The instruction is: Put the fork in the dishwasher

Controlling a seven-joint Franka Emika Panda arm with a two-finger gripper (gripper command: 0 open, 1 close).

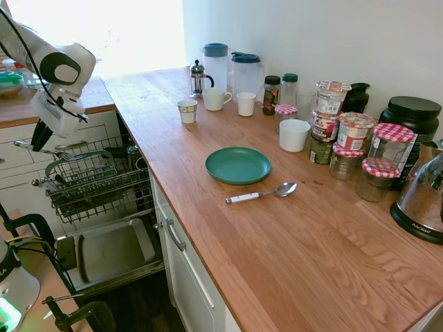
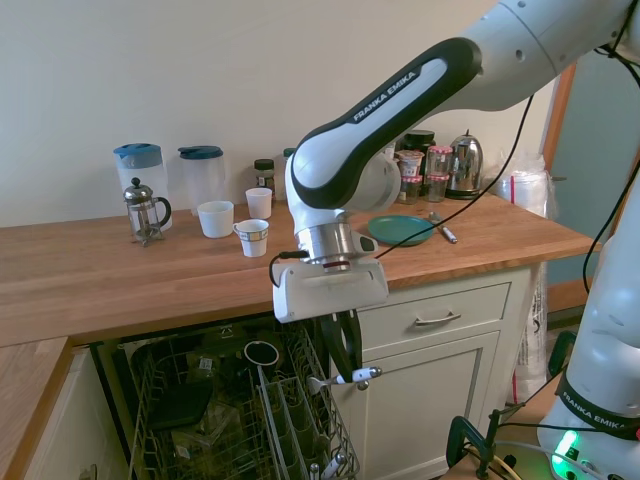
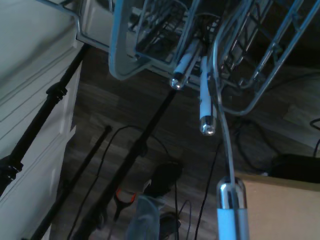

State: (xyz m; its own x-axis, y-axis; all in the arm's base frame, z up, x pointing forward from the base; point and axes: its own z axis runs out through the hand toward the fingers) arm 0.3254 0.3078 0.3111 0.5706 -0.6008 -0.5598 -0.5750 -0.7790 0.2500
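The pincer point(image 2: 345, 372) grips the fork point(image 2: 340, 379) level, just above the dishwasher's point(image 2: 240, 420) pulled-out wire rack point(image 1: 97, 176), below the counter point(image 2: 120, 280) edge.

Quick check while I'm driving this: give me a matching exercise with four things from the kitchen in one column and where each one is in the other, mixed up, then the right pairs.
Things:
1. fork
2. spoon
3. green plate
4. wire rack

Places:
A. pulled out of the open dishwasher, below the counter edge
B. lying on the wooden counter, just in front of the plate
C. held in the claw over the rack
D. flat on the counter, between the spoon and the cups

Pairs: 1-C, 2-B, 3-D, 4-A
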